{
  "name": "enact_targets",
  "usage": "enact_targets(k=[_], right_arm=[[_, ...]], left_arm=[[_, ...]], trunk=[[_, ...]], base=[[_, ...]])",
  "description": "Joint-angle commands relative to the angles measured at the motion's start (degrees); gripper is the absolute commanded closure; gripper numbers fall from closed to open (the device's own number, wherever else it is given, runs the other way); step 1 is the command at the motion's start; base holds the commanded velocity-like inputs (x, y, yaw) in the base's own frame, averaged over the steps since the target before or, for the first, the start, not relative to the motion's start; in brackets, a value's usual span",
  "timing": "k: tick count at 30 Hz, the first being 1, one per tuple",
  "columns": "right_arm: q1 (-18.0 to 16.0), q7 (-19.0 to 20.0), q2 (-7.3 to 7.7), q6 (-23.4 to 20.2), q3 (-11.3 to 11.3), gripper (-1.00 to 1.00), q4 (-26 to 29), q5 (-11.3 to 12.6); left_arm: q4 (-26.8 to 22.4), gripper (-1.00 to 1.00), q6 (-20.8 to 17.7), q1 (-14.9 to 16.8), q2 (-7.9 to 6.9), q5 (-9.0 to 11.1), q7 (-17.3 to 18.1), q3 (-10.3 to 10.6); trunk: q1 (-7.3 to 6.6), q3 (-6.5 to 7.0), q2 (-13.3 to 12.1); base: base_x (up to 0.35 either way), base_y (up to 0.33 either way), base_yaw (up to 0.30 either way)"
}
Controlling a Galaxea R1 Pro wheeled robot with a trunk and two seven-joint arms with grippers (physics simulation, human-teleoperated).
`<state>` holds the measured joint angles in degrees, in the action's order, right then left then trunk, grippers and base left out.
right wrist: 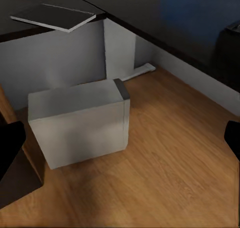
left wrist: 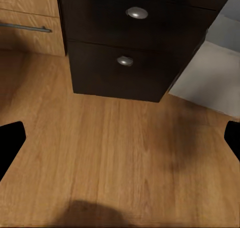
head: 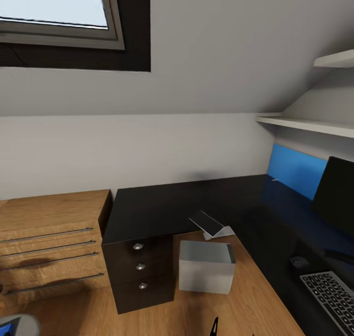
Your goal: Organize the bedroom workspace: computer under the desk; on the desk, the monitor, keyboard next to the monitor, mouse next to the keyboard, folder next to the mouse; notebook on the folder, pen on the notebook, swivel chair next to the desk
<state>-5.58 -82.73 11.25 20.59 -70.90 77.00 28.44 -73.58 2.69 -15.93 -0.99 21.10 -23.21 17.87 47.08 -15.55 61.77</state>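
The grey computer case (head: pixel 206 267) (right wrist: pixel 80 120) stands on the wooden floor by the black L-shaped desk (head: pixel 162 203). A thin dark flat book with white edges (head: pixel 211 224) (right wrist: pixel 55 17) lies on the desk's inner edge and overhangs it. At the right of the desk are the black monitor (head: pixel 338 198), the keyboard (head: pixel 332 296) and a dark mouse (head: pixel 298 262) beside it. My left gripper (left wrist: pixel 120 143) is open over bare floor in front of the desk drawers. High above the floor, my right gripper (right wrist: pixel 120 143) is open and facing the computer case.
The desk's dark drawer unit (head: pixel 140 272) (left wrist: pixel 130 43) has round knobs. A wooden dresser (head: pixel 49 238) stands to its left. A blue panel (head: pixel 295 169) and white shelves (head: pixel 314 125) line the right wall. A grey and blue shape (head: pixel 14 326) is cut off at the bottom left.
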Motion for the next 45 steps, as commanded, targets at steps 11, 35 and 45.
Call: enact_targets(k=[11,35,45], right_arm=[[-0.13,4.45,-1.47,0.66,4.08,-1.00,-6.93,0.45],[-1.05,33.40,-10.10,5.27,18.96,-1.00,-38.58,0.19],[-6.13,44.56,-11.44,11.96,19.24,-1.00,-55.87,1.06]], left_arm=[[2.84,-1.00,0.13,0.02,0.02,1.72,-0.38,-0.93],[22.94,-1.00,-0.57,7.68,0.61,1.78,-0.46,-0.99],[33.72,-1.00,-3.70,14.08,1.82,1.89,-0.23,-0.99]], trunk=[[0.01,-0.98,0.05],[0.01,-3.03,0.05],[0.01,-3.88,0.05]], base=[[0.000,0.000,0.107],[0.000,0.000,0.101],[0.000,0.000,0.113]])
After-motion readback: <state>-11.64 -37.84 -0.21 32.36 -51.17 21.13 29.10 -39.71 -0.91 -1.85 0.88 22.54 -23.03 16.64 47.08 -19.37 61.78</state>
